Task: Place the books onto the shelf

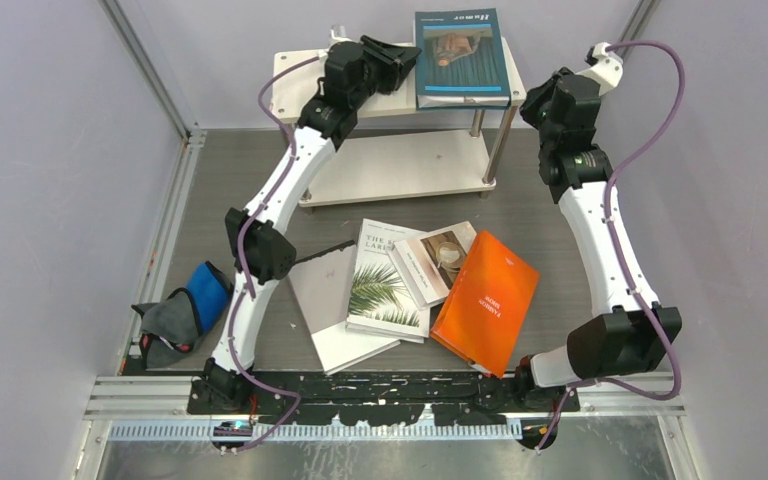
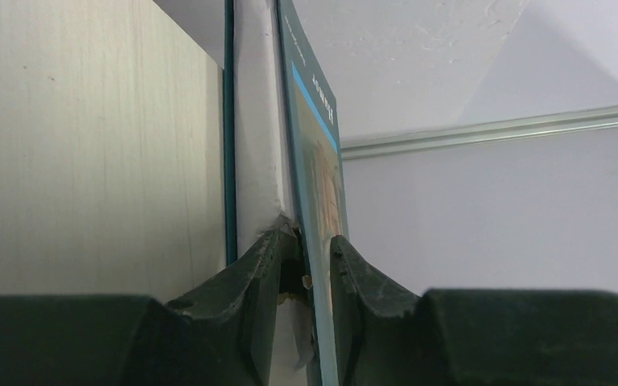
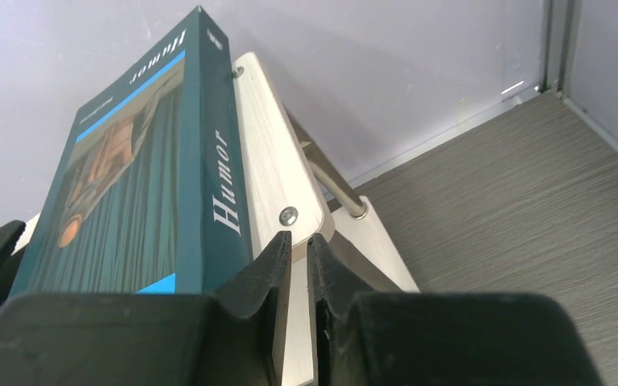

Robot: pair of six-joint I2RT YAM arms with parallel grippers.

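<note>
Teal, with a portrait on its cover, the thick book (image 1: 462,55) lies flat at the right end of the top board of the small two-tier shelf (image 1: 400,165) of pale cream wood on silver metal legs. The left gripper (image 2: 312,241) is closing on this book's front cover at its left edge. The right gripper (image 3: 300,241) sits just beside the shelf's right end, its jaws almost together with nothing between them. In front of the shelf, on the grey table (image 1: 560,215), four more books overlap: plain grey-white book (image 1: 335,315), white palm-leaf book (image 1: 385,285), beige cup-photo book (image 1: 438,258), orange book (image 1: 485,300).
</note>
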